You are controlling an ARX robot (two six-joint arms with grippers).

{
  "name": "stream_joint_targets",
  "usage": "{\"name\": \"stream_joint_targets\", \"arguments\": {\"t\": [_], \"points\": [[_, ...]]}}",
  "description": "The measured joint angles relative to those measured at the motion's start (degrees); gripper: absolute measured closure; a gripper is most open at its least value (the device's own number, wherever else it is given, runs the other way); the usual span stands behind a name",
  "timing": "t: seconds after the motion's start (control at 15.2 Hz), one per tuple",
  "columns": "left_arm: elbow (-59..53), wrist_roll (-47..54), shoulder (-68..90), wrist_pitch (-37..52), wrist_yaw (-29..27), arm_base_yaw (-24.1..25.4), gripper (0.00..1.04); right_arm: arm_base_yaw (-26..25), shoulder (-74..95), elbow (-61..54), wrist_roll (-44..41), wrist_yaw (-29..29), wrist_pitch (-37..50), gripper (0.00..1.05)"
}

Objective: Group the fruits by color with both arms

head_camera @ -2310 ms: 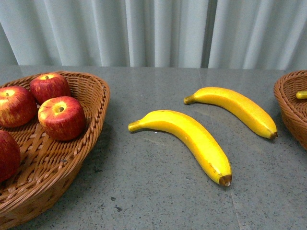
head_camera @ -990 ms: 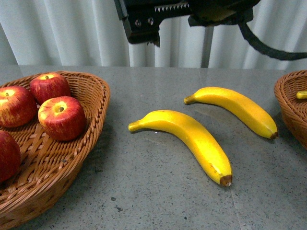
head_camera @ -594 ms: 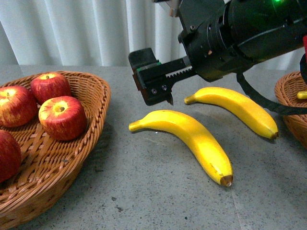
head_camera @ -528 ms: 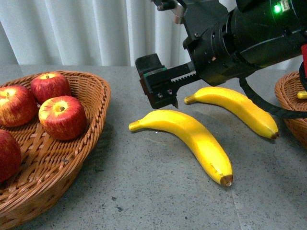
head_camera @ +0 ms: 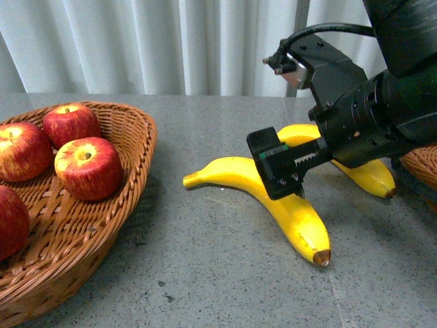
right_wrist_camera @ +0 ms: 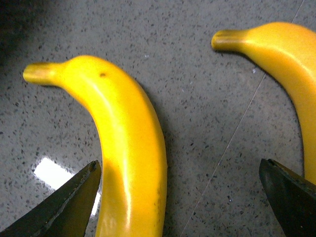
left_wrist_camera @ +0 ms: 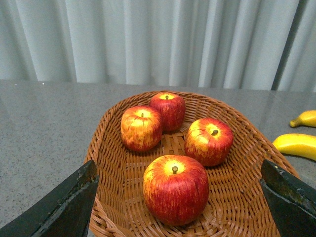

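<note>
since half a second ago the right arm [head_camera: 369, 116] has come lower and nearer to me, and its black jaws now sit over the middle of the near banana [head_camera: 297, 219], where before they hung above its stem end. neither banana has shifted. the near banana lies on the grey speckled worktop [head_camera: 205, 273], stem pointing toward the left basket [head_camera: 130, 171] and brown tip toward me. the far banana [head_camera: 372, 179] lies just behind it, apart from it and partly hidden by the arm. in the right wrist view the jaws are spread wide, their two dark fingertips [right_wrist_camera: 74, 202] at either side. the near banana [right_wrist_camera: 128, 148] runs between them, close to one tip, and the far banana [right_wrist_camera: 281, 54] lies toward the other. i cannot tell whether either tip touches the fruit. at the far right, a bit of the right basket [head_camera: 420, 160] shows behind the arm. four red apples [head_camera: 87, 167] rest in the left basket. the left wrist view looks down on that basket [left_wrist_camera: 237, 197] and the apples [left_wrist_camera: 175, 190], with the left arm's jaws wide apart and holding nothing, fingertips [left_wrist_camera: 64, 207] out to either side.
</note>
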Motion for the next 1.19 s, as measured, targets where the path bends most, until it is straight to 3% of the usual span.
{"name": "stream_joint_targets", "arguments": {"t": [0.66,1.06,1.19], "points": [[0.0,0.0,0.0,0.0,0.0,0.0,0.07,1.6,0.7,-5.2,-2.8,0.4,1.6,0.08],[0.0,0.0,0.0,0.0,0.0,0.0,0.07,1.4,0.9,-5.7,-3.4,0.3,1.7,0.67],[0.0,0.0,0.0,0.0,0.0,0.0,0.07,0.2,-0.1,-5.5,-3.0,-0.1,1.6,0.69]]}}
